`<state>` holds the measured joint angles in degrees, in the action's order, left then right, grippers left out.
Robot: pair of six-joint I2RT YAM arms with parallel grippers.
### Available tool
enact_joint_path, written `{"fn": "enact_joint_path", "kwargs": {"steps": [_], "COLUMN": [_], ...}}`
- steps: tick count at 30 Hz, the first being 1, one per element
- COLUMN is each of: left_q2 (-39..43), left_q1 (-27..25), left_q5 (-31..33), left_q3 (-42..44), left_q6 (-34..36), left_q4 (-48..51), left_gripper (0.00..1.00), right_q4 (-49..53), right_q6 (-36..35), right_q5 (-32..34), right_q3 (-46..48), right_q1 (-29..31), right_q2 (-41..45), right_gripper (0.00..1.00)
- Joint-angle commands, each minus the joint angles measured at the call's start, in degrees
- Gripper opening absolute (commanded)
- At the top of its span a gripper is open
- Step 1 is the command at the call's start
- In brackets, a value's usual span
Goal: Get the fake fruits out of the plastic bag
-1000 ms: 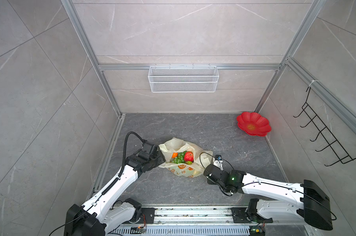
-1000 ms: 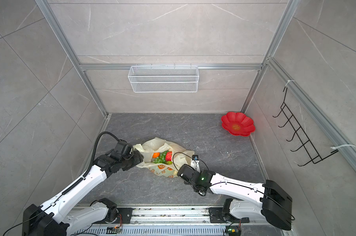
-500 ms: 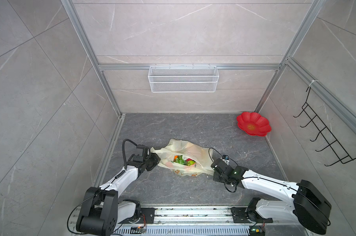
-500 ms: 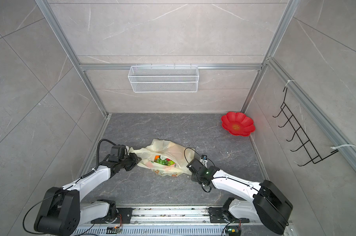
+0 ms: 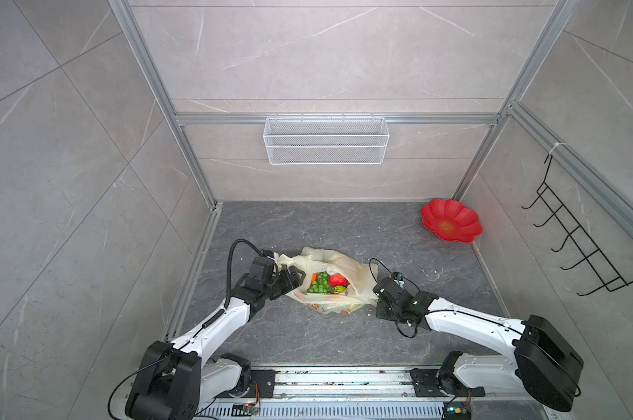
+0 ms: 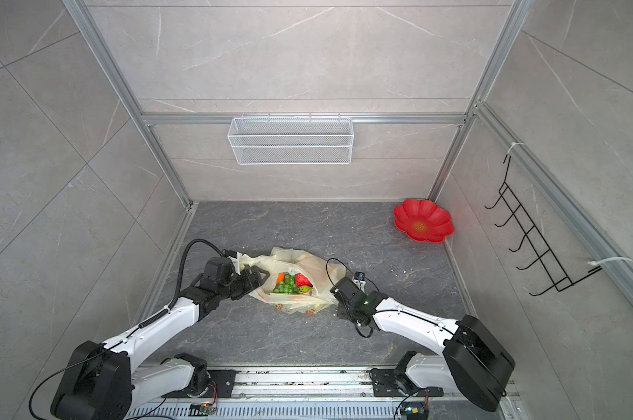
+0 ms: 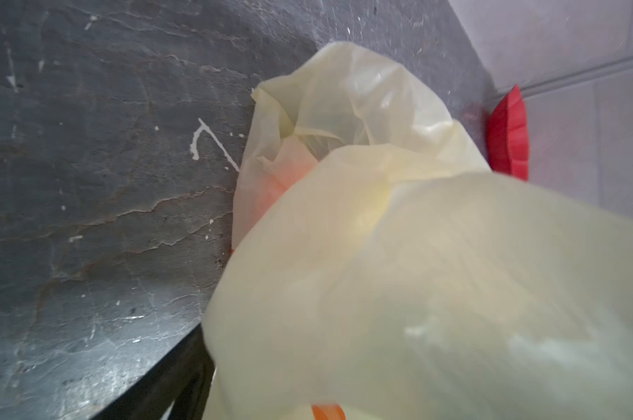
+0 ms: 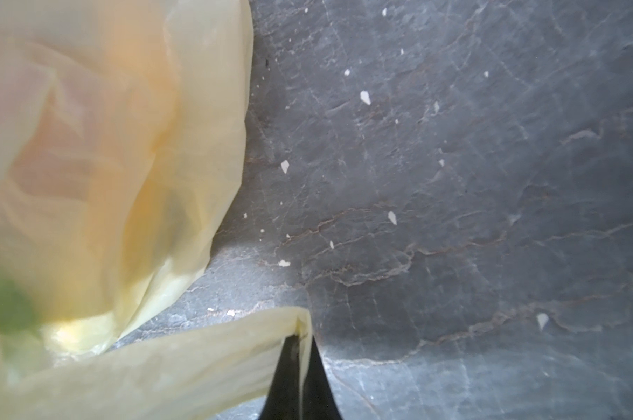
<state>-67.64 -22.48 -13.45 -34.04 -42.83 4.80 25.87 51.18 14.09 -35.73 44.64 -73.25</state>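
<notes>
Crinkly pale-yellow plastic bag [image 5: 346, 262] — right fingers [image 8: 289, 381] pinch its thin strip; left fingers [image 7: 169, 385] splayed at rim.

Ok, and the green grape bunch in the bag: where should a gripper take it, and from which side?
Probably across the grape bunch, from above through the plastic bag's open mouth: it lies uncovered there beside the strawberry, with film walling its other sides. The right gripper pinches the rim.

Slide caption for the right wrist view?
Right gripper pinching an edge of the plastic bag above the grey tabletop.
</notes>
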Motion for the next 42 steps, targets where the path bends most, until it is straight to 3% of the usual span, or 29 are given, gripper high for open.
{"fn": "enact_joint_path", "kwargs": {"steps": [1, 4, 7, 13, 16, 22, 26, 31, 35, 39, 42], "left_q2": [-4.39, -9.32, -13.75, -18.43, -19.85, -18.44, -14.39, -15.06, -17.44, -18.12, -15.19], "left_q1": [-1.92, -3.58, -6.38, -7.4, -7.4, -6.08, 0.66, 13.88, 20.56, 23.65, 25.03], "left_q5": [7.19, 9.97, 12.35, 13.46, 12.99, 15.38, 10.36, -0.95, -6.84, -5.57, -4.49], "left_q3": [-5.23, -9.0, -13.48, -17.72, -18.85, -18.97, -17.55, -20.89, -25.35, -29.97, -28.13], "left_q6": [3.8, 5.14, 6.79, 7.89, 8.6, 7.16, 5.93, 0.89, -6.89, -10.37, -12.41], "left_q4": [7.89, 11.52, 14.72, 17.58, 18.38, 17.91, 12.58, 5.63, -1.93, -3.34, -6.19], "left_gripper": [0.9, 0.99, 1.0, 0.88, 0.78, 0.37, 0.16, 0.02, 0.0, 0.0, 0.0], "right_q4": [-0.2, 0.22, 0.15, 0.47, 0.53, 0.18, -1.27, -1.89, -0.32, 4.49, 7.76], "right_q6": [-0.68, -0.8, -0.64, -0.71, -1.21, -3.65, -8.2, -14.99, -20.01, -22.32, -23.27], "right_q5": [0.49, 0.91, 1.12, 2.17, 2.5, 4.56, 4.2, -0.66, -2.97, -4.39, -5.29], "right_q3": [0.27, 0.0, -0.02, -0.89, -1.97, -5.99, -12.07, -26.25, -43.51, -61.92, -71.77], "right_q1": [-0.08, -0.09, -0.04, -0.08, -0.12, -0.24, -2.39, -6.52, -8.51, -10.66, -10.98], "right_q2": [0.28, 0.79, 1.0, 0.96, 0.47, -2.13, -6.93, -16.91, -26.62, -35.97, -40.05], "right_gripper": [0.0, 0.0, 0.0, 0.01, 0.01, 0.0, 0.0, 0.0, 0.0, 0.0, 0.0]}}
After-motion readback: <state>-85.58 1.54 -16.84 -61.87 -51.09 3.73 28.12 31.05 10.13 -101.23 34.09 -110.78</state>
